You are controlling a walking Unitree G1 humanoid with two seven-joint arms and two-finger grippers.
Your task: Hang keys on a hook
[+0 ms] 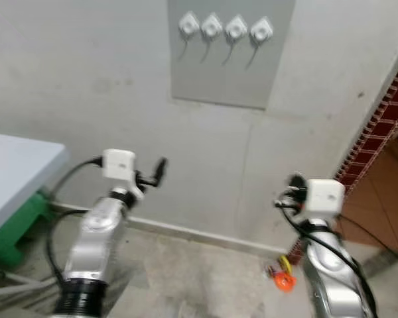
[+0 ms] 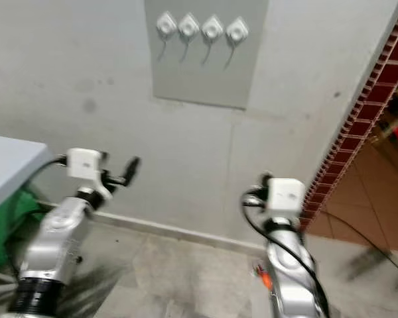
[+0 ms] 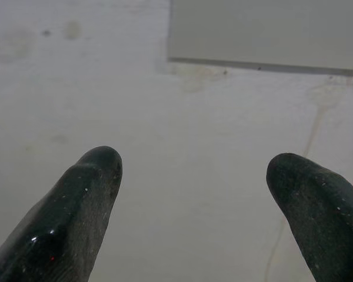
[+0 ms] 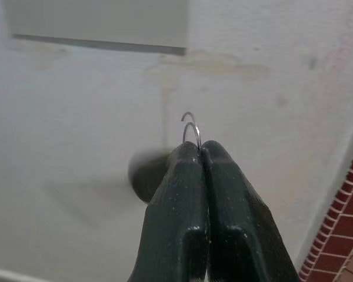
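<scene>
Backdrop: pale plastered wall [image 1: 106, 79] met a grey tiled floor [image 1: 186, 271], with a red brick lattice [image 1: 385, 119] at the right edge.
Right gripper [image 4: 199, 147]: its two black fingers were pressed fully together, pinching a thin wire key ring [image 4: 192, 126] whose loop stood proud of the tips, likely so the ring could be slipped over a hook.
Keys: the head view showed orange and yellow things lying on the floor by the wall; whether actual keys hung on the ring was too blurred to tell.
Left gripper [image 3: 194, 194]: fingers spread wide, holding nothing, raised toward the wall, apparently kept clear of the work.
Hooks [image 1: 225, 30]: four white hooks sat in a row along the top edge of a grey wall panel [image 1: 232, 73], all bare.
Gap: the ring was well below the panel's lower edge, so the hanging was not yet done.
Side: a light table [image 1: 20, 172] corner stood at the left, a green object [image 1: 13, 228] under it.
</scene>
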